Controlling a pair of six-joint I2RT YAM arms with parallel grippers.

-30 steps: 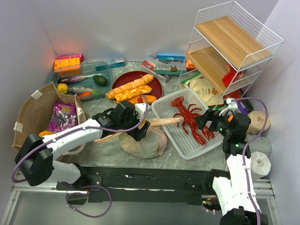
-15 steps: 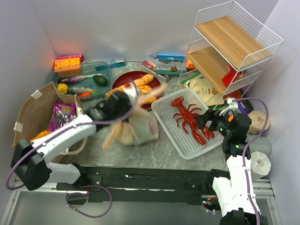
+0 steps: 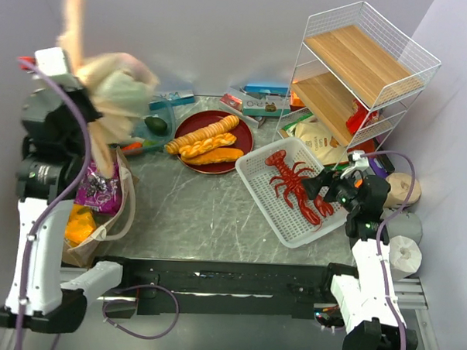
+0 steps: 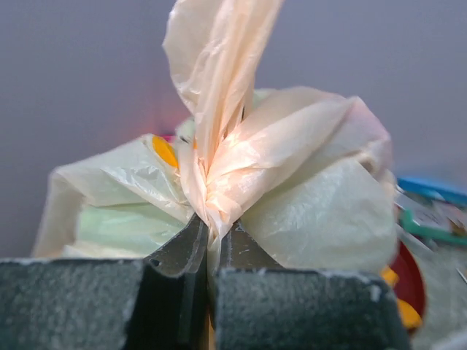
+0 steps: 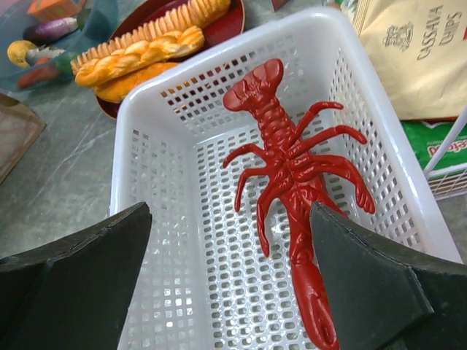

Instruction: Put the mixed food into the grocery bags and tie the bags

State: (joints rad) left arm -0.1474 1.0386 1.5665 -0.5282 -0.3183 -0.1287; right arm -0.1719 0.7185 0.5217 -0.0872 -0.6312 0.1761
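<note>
The left gripper is clamped on the twisted neck of the tan plastic bag, whose full body bulges just beyond its fingers. Well below it sits the brown paper bag, holding a purple snack packet. The right gripper gapes wide, holding nothing, just above the white basket and its red lobster.

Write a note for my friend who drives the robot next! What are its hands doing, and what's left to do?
Left gripper: shut on the twisted neck of the tan plastic bag, held high at the table's left. Whether it is knotted, cannot tell.
Right gripper: open, empty, above the white basket with the red lobster.
Brown paper bag: open, holding a purple snack packet and an orange packet.
Done: plastic bag filled, neck gathered.
Left: set it down, check its knot, tie the paper bag.
</note>
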